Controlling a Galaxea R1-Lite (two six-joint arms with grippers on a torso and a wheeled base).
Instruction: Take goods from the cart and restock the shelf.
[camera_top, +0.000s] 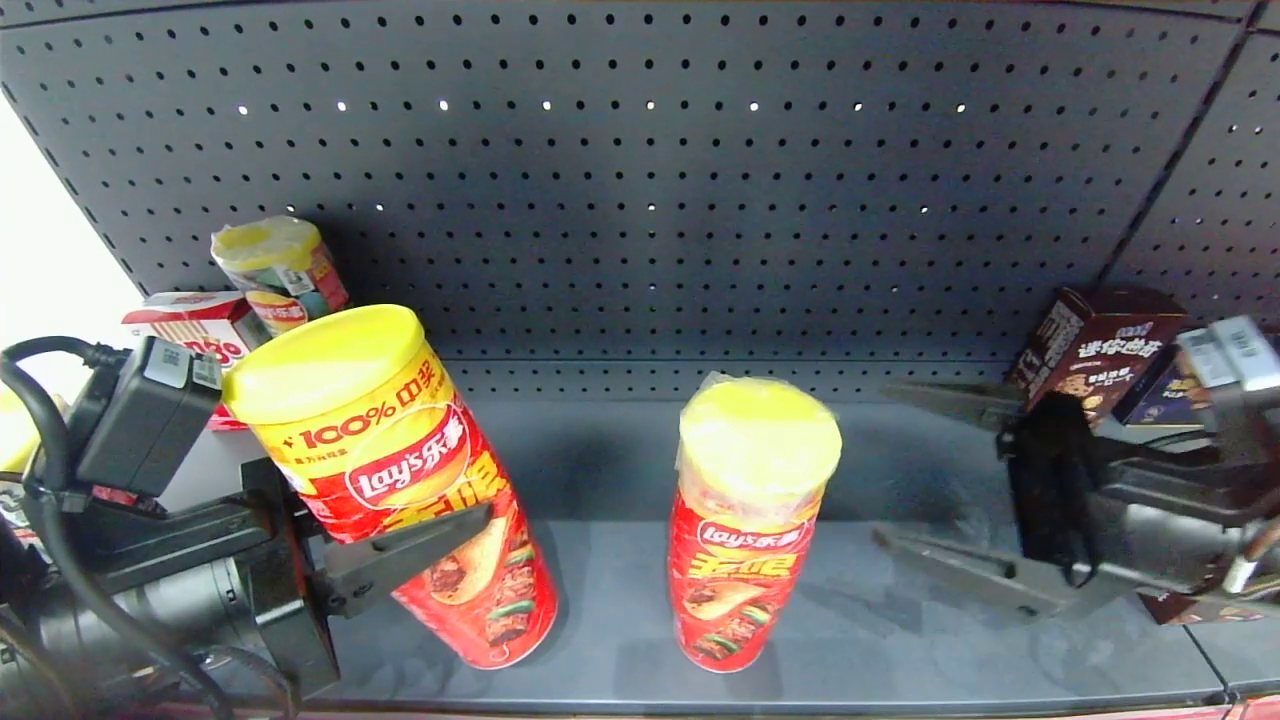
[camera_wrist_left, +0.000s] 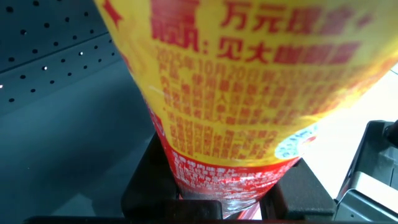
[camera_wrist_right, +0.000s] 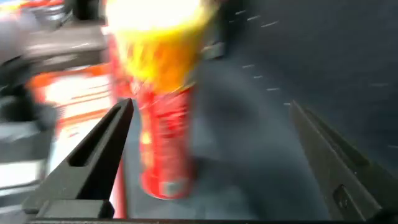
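Soft, even light falls from above onto the shelf (camera_top: 900, 640). The left can (camera_top: 390, 480) and the middle can (camera_top: 755, 520) throw faint shadows back toward the pegboard (camera_top: 640, 250), where a row of holes glows with backlight. Past the pegboard's left edge the view burns out white. Straight lines bow near the corners.

Head view faces forward and down onto the shelf (camera_top: 950, 660), close. Left wrist view sits against the left chip can (camera_wrist_left: 236, 93). Right wrist view faces the middle chip can (camera_wrist_right: 163, 124). Head view shares both.

chip can (camera_top: 400, 460): glossy wrap, smooth plastic lid | shelf (camera_top: 850, 650): matt metal | pegboard (camera_top: 640, 200): matt perforated metal
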